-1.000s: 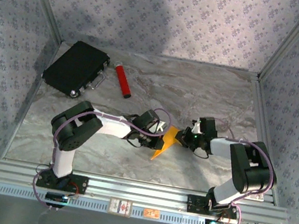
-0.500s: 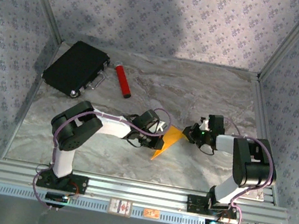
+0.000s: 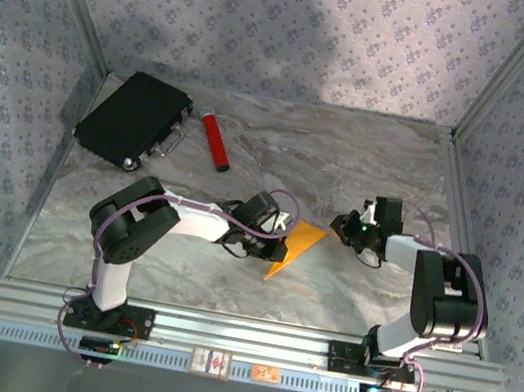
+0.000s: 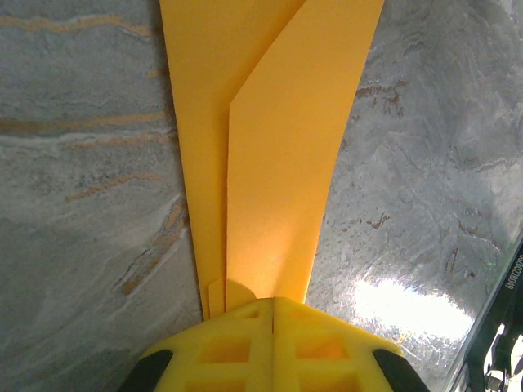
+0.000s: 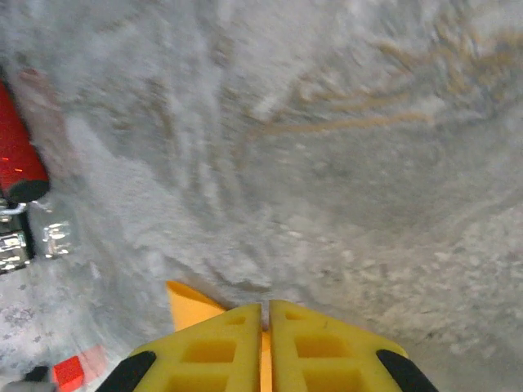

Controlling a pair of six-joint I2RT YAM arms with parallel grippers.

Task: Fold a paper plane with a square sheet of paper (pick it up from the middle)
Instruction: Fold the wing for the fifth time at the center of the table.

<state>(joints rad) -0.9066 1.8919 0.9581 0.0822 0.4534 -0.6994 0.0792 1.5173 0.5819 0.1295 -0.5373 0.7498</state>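
The orange-yellow sheet of paper (image 3: pixel 299 244), folded into a long pointed shape, lies flat on the marble table at mid-centre. My left gripper (image 3: pixel 276 245) is shut on its near-left end. In the left wrist view the paper (image 4: pixel 270 147) runs straight up from the closed jaws of the left gripper (image 4: pixel 272 304), showing two overlapping layers. My right gripper (image 3: pixel 341 226) hovers just right of the paper's far tip. Its jaws are together but for a hairline gap, with nothing gripped. In the right wrist view a paper corner (image 5: pixel 186 300) peeks out below the right gripper (image 5: pixel 265 309).
A black case (image 3: pixel 134 118) lies at the back left, with a red cylinder (image 3: pixel 216 141) beside it, which appears as the red cylinder (image 5: pixel 16 159) in the right wrist view. Patterned walls and metal posts close in three sides. Bare marble lies behind and in front of the paper.
The right gripper let go of the paper and drew back to the right. The paper's far end stayed down on the table. The left gripper stayed shut on it.
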